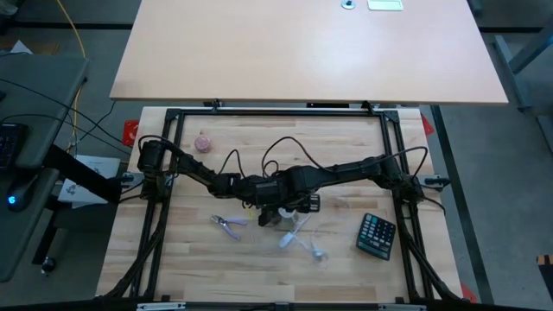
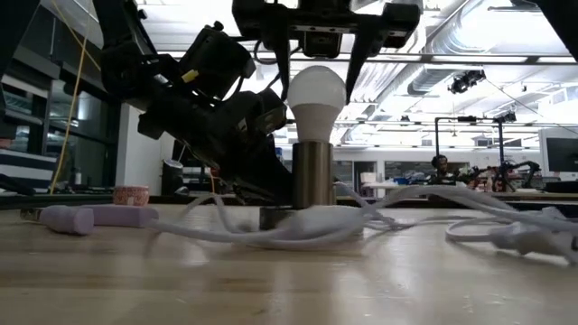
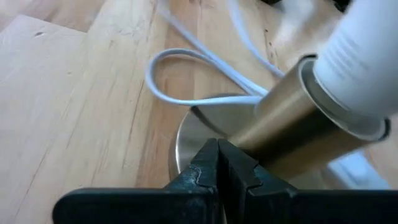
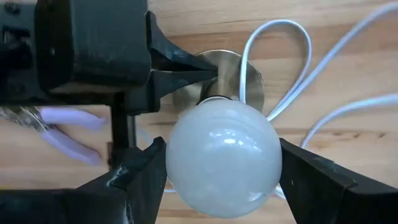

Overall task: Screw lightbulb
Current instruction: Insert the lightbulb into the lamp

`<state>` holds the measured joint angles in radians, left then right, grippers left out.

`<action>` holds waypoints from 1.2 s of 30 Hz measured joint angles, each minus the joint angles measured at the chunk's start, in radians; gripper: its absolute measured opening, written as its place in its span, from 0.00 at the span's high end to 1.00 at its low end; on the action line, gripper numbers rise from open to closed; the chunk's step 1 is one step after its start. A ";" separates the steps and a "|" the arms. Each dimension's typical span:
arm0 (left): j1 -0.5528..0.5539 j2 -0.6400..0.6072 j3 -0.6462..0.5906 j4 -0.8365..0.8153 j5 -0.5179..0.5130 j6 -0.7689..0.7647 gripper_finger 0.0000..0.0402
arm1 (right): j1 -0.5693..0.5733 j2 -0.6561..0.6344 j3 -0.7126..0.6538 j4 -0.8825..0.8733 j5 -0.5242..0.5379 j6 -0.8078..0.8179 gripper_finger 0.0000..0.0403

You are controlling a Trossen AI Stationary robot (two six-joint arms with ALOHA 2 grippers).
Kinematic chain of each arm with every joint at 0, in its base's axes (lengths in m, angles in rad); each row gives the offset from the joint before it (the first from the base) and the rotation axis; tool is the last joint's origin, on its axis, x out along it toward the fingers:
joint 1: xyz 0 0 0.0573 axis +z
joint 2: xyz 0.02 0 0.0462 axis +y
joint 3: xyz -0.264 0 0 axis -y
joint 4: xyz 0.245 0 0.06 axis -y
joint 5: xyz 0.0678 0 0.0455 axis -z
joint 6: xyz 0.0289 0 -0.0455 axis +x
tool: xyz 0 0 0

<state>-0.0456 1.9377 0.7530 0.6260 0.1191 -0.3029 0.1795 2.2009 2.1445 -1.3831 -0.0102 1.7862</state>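
Filling the lower centre of the right wrist frame, the lightbulb point(image 4: 222, 158) stands between the spread fingers of the right gripper point(image 4: 222, 180), one dark finger point(image 4: 140, 180) at its left edge, the other at its right, both close on the globe; contact cannot be told. In the low frame the bulb's long axis runs upright, its base seated in the brass socket point(image 2: 313, 176) at centre, with the right gripper straight above. The left gripper point(image 3: 217, 165), fingers pressed together, braces against the socket's foot point(image 3: 205, 127) on the bench point(image 3: 74, 112). The coming twist likely turns about that vertical axis.
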 joint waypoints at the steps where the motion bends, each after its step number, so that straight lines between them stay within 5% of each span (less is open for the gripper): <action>1: 0.000 0.000 0.000 0.000 -0.002 -0.005 1.00 | 0.000 0.000 0.000 0.002 0.000 0.026 0.33; 26: 0.000 0.000 0.000 0.001 -0.001 -0.009 1.00 | 0.000 0.000 0.000 0.011 -0.015 -0.061 0.33; 36: 0.000 0.000 0.000 0.001 -0.017 -0.009 1.00 | -0.002 -0.007 0.002 0.035 -0.022 -0.182 0.21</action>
<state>-0.0452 1.9377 0.7532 0.6270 0.1018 -0.3115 0.1773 2.1943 2.1464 -1.3481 -0.0319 1.6040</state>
